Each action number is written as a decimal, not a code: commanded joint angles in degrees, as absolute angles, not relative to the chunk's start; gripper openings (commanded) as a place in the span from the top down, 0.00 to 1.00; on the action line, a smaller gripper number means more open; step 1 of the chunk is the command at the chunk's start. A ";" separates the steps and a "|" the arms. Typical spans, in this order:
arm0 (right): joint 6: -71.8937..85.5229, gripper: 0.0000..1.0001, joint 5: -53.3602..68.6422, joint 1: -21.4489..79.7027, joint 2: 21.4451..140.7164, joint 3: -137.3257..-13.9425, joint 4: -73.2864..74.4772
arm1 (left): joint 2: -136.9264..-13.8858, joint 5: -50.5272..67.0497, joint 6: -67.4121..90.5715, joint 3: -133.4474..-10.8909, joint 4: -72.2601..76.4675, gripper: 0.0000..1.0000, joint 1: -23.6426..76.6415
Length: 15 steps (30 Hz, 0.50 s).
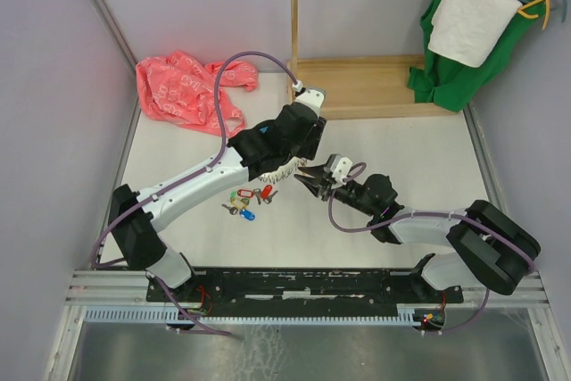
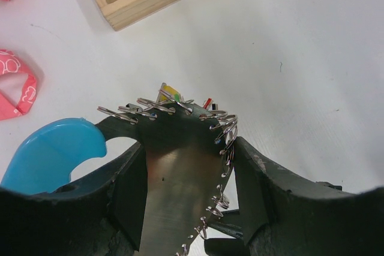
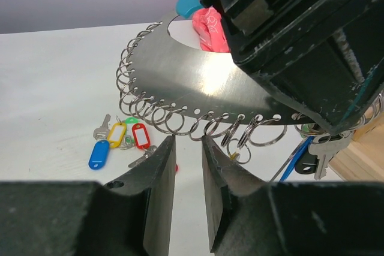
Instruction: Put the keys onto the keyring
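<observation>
The left pincer (image 2: pixel 185 148) is clamped on the keyring (image 3: pixel 192 82), a curved steel plate with small split rings along its edge. It holds the plate above the worktop (image 3: pixel 54 88), ring edge turned toward the right pincer (image 3: pixel 188 139). That one is empty, its fingers a narrow gap apart, just under the row of rings. The loose keys (image 3: pixel 118 136) lie in a cluster on the worktop, beyond the plate and down to the left in the right wrist view, beneath the left arm. The free right arm looks best placed to fetch them, reaching down and under.
</observation>
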State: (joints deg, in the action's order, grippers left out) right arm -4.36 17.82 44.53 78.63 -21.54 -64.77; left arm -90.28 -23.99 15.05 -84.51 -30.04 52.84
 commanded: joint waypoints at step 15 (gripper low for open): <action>-4.39 0.66 11.33 45.09 75.71 -21.49 -68.37 | -89.47 -26.78 17.40 -87.96 -27.68 0.82 53.04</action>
State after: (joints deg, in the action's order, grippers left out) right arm -4.38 12.40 44.88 77.12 -21.52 -66.83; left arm -90.28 -24.45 15.49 -84.51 -30.35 52.84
